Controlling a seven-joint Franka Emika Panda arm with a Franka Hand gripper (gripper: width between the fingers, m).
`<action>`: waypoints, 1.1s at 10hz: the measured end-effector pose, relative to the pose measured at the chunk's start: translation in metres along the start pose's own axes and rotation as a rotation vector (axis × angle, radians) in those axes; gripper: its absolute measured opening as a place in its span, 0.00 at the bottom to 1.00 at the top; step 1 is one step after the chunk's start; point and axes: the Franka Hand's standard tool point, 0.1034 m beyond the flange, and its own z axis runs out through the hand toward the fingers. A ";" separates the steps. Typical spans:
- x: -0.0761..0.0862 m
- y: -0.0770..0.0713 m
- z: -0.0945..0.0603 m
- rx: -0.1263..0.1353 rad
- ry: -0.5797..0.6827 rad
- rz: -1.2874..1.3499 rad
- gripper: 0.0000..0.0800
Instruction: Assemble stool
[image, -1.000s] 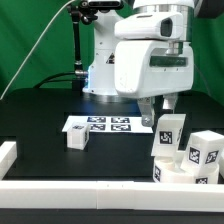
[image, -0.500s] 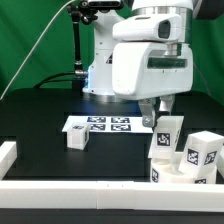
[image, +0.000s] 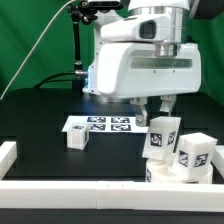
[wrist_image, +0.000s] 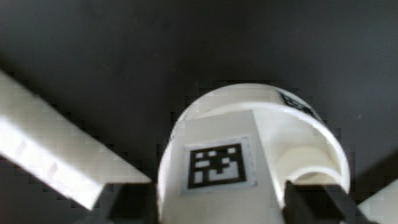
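My gripper (image: 159, 108) is shut on an upright white stool leg (image: 161, 135) with a square tag. The leg stands on the low round seat (image: 172, 177) at the exterior view's right. A second tagged leg (image: 194, 152) stands on the seat beside it. A third leg (image: 78, 140) lies loose on the black table, left of centre. In the wrist view the held leg (wrist_image: 240, 140) fills the middle, with its tag facing the camera, between the dark fingers (wrist_image: 121, 200) of the gripper (wrist_image: 240, 208).
The marker board (image: 100, 124) lies flat behind the loose leg. A long white rail (image: 70, 186) runs along the front edge, with a short rail piece (image: 8, 153) at the left. A white rail (wrist_image: 54, 140) also shows in the wrist view.
The gripper with the held leg has shifted toward the exterior view's left. The seat and the second leg have moved left with it. The loose leg has not moved.
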 end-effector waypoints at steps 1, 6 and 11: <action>0.000 0.001 0.000 0.001 0.000 0.093 0.43; 0.002 -0.002 0.001 0.005 0.006 0.610 0.43; 0.005 -0.003 0.002 0.010 0.018 1.005 0.43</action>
